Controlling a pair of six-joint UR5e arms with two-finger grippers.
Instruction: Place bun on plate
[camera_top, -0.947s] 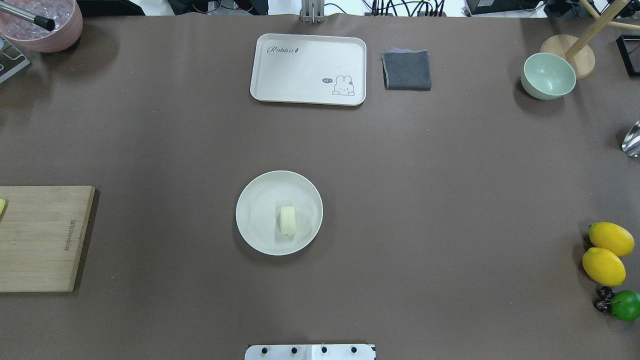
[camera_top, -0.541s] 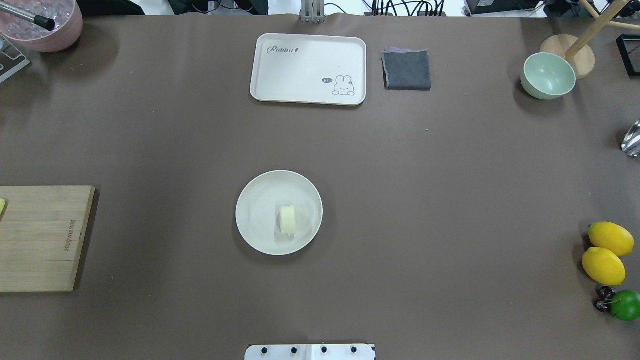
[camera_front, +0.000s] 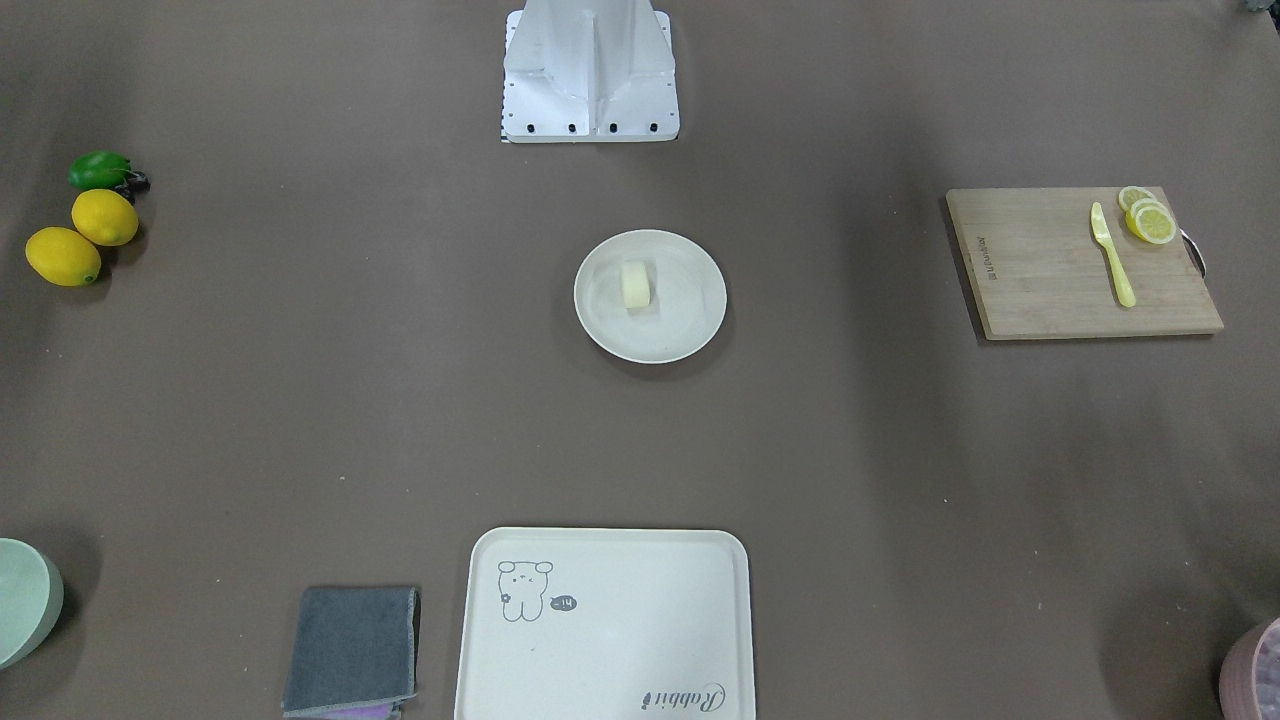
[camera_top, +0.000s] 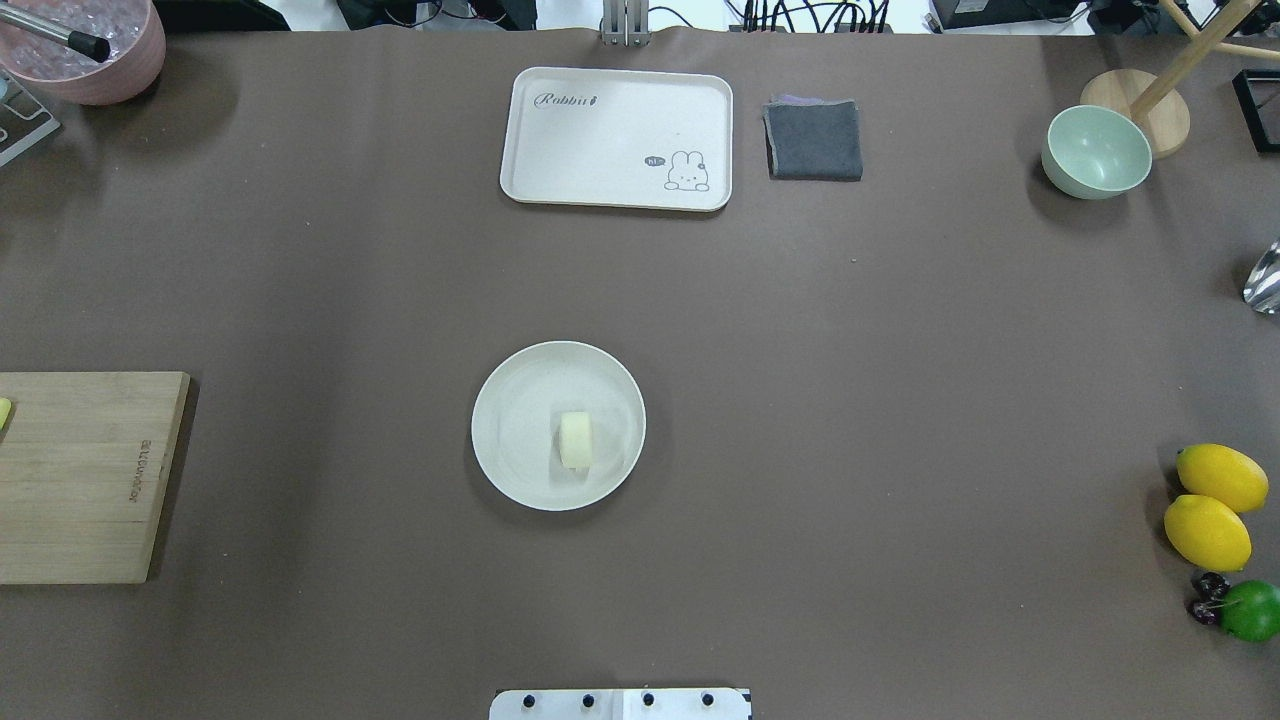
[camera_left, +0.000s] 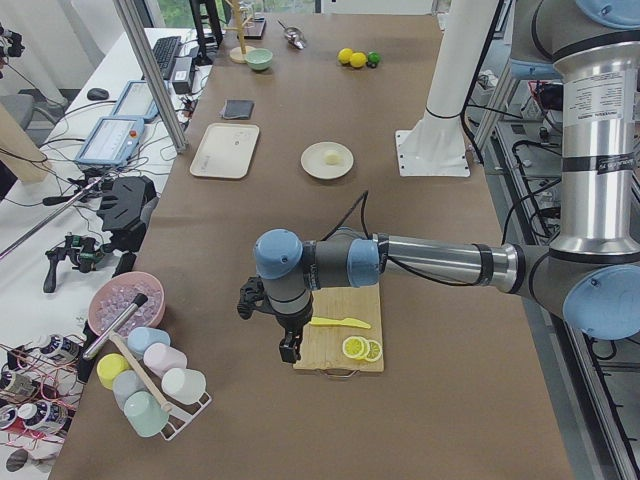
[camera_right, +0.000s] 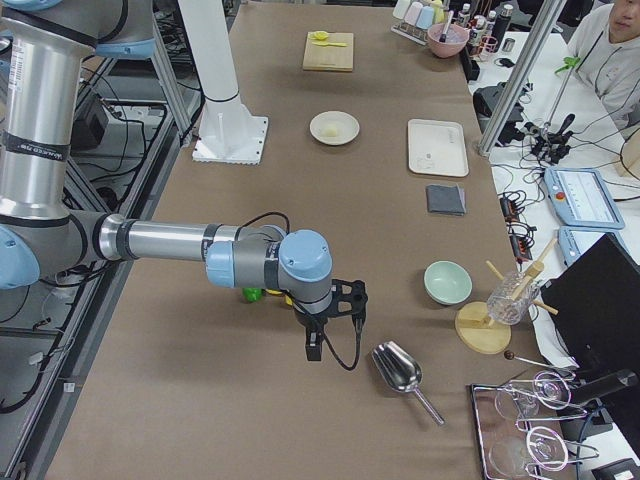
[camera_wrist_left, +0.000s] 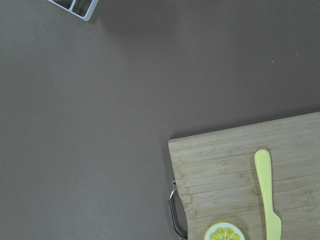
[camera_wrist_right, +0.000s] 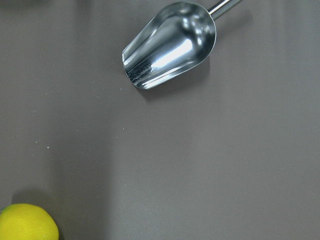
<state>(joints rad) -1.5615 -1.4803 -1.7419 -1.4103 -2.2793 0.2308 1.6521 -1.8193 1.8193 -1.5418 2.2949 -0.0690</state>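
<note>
The pale bun (camera_top: 574, 440) lies on the round cream plate (camera_top: 510, 400) at the table's middle, a little toward the robot's side of the dish; it also shows as bun (camera_front: 636, 284) on plate (camera_front: 690, 335). Nothing touches it. My left gripper (camera_left: 290, 352) shows only in the exterior left view, pointing down by the cutting board's corner, far from the plate; I cannot tell its state. My right gripper (camera_right: 313, 350) shows only in the exterior right view, pointing down near a metal scoop; I cannot tell its state either.
A rabbit tray (camera_top: 617, 138) and grey cloth (camera_top: 814, 139) lie at the far edge. A green bowl (camera_top: 1096, 152), lemons (camera_top: 1208, 532) and a lime (camera_top: 1251, 610) sit on the right. A cutting board (camera_front: 1060, 270) holds a yellow knife (camera_front: 1112, 255) and lemon slices (camera_front: 1150, 220). A scoop (camera_wrist_right: 172, 47) lies by the right arm.
</note>
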